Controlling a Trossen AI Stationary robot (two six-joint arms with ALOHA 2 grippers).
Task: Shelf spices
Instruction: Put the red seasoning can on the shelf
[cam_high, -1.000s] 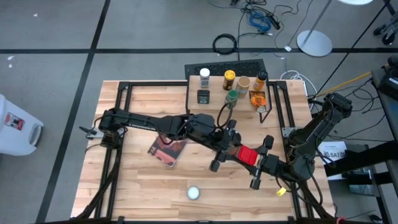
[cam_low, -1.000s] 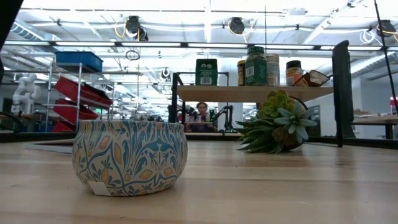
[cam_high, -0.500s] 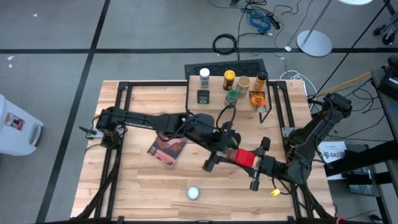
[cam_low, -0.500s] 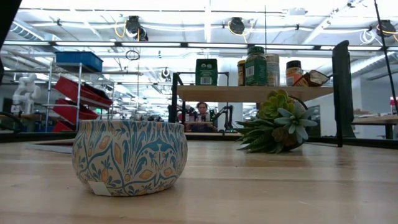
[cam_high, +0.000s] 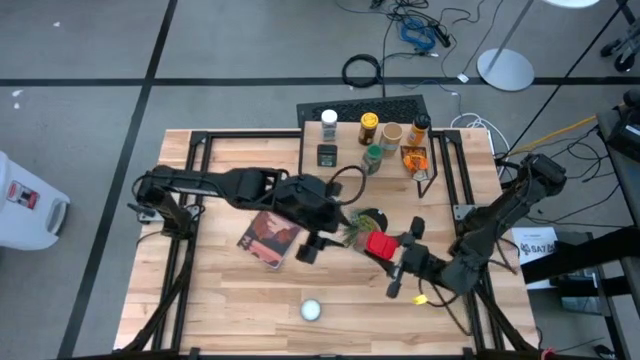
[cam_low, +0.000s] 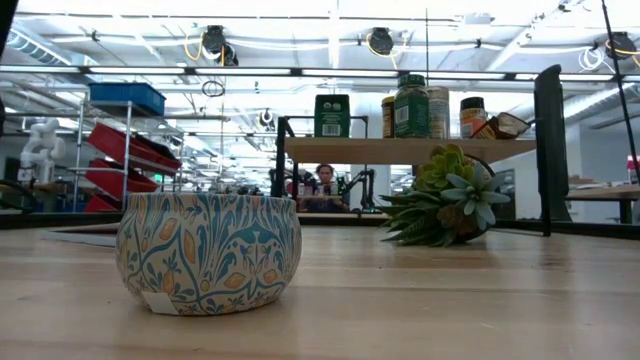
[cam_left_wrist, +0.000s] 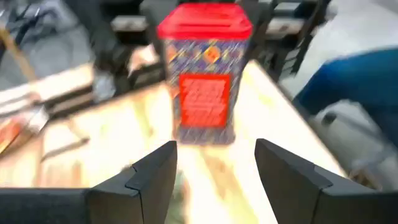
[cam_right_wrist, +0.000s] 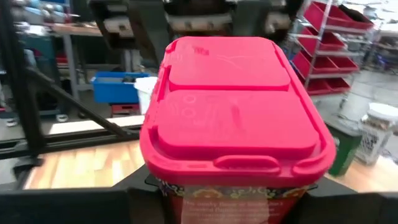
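A tin with a red lid (cam_high: 380, 243) stands between my two grippers and fills the right wrist view (cam_right_wrist: 230, 99). My right gripper (cam_high: 392, 256) is shut on it. My left gripper (cam_high: 320, 244) is open and sits to the tin's left, clear of it. The left wrist view shows the tin (cam_left_wrist: 205, 81) ahead of the spread fingers (cam_left_wrist: 214, 168). The shelf (cam_high: 345, 150) stands at the table's far edge. On it are several jars, a dark tin (cam_high: 327, 154) and an orange packet (cam_high: 415, 158). The low view shows the shelf board (cam_low: 400, 150) but neither gripper. My right gripper holds the tin by the sides of its body, just under the red lid (cam_right_wrist: 186, 202). It is pinched between the two fingers (cam_right_wrist: 140, 202), which come level from the table's right. The tin stands upright. Whether its base touches the table I cannot tell.
A green potted plant (cam_high: 360, 220) sits just beyond the tin, and a maroon book (cam_high: 268, 238) lies under the left arm. A patterned bowl (cam_low: 208, 250) stands near the near edge (cam_high: 312, 310). A person (cam_low: 325, 180) is in the room beyond the table.
My left gripper has drawn back from the tin toward the table's left, over the book's edge. My right gripper has carried the tin a little toward the table's left, closer to the plant.
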